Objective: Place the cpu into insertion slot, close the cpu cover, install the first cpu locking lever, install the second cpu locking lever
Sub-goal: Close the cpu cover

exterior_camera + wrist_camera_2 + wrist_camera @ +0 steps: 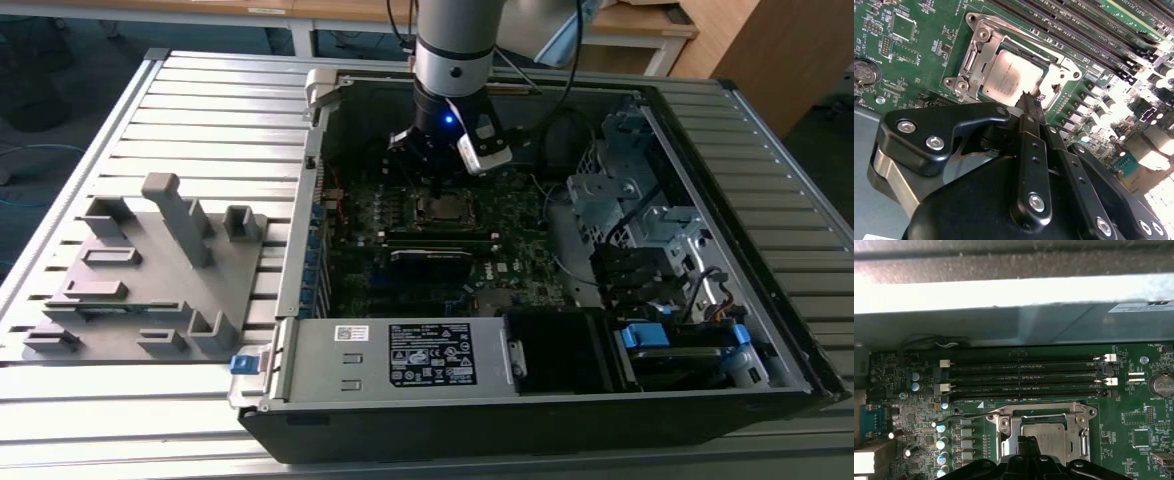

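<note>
**Item 1, gripper** (pixel 1030 100): black, two-fingered. The jaws were drawn together with no gap visible at the tips. Nothing bulky was held, and a thin wire between the tips could not be ruled out. The tips hung just over the edge of the socket assembly, at the rim of the chip.

**Item 2, cpu** (pixel 1010 75): dull silver square, already seated flat in the insertion slot (pixel 439 208). The slot sat well in from the corners of the circuit board (pixel 914 60).

**Item 3, cpu cover** (pixel 973 56): silvery frame, lying down around the chip, which showed through its window.

**Item 4, locking lever** (pixel 971 416): thin wire running out from one socket corner along the memory slots (pixel 1024 375). It looked unlatched.

**Handling note (judgement):** the step in hand appeared to be a lever install.
- The tips should bear on the lever's handle end only.
- The lever should be pressed down, then swept sideways under its catch.
- The tips should keep off the chip's top and the nearby capacitors (pixel 941 445).
- The cover must sit flat first.

**Item 5, computer case** (pixel 747 330): open, standing on the slatted table (pixel 200 100).

**Item 6, grey fixture** (pixel 147 270): near the table's edge, on the exterior view's left.
</note>
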You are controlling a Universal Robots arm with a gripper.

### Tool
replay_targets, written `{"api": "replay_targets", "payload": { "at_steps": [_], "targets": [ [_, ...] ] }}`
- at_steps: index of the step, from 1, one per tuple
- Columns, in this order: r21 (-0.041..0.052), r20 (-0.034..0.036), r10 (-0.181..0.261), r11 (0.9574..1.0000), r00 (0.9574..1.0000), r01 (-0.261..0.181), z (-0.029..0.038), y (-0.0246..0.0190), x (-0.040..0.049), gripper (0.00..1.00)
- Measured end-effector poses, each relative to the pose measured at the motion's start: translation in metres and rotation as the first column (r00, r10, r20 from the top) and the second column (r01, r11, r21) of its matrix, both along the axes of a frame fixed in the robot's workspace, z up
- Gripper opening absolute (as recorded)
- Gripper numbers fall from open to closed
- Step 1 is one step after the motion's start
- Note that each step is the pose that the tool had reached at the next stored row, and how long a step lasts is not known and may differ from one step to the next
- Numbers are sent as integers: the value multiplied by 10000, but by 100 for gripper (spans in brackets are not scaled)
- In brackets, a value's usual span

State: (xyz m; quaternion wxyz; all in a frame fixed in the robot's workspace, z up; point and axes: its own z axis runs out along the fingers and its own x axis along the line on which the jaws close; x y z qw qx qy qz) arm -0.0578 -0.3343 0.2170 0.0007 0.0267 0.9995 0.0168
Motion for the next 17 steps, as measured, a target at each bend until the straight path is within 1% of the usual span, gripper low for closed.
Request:
{"api": "replay_targets", "payload": {
  "at_steps": [4,9,17],
  "targets": [
    [3,10,-3,10000,10000,3,-3,-1,-6,10],
    [1,78,0,10000,10000,0,-42,-11,-20,10],
    [1,105,0,10000,9999,0,-57,-54,-71,10]
  ]
}}
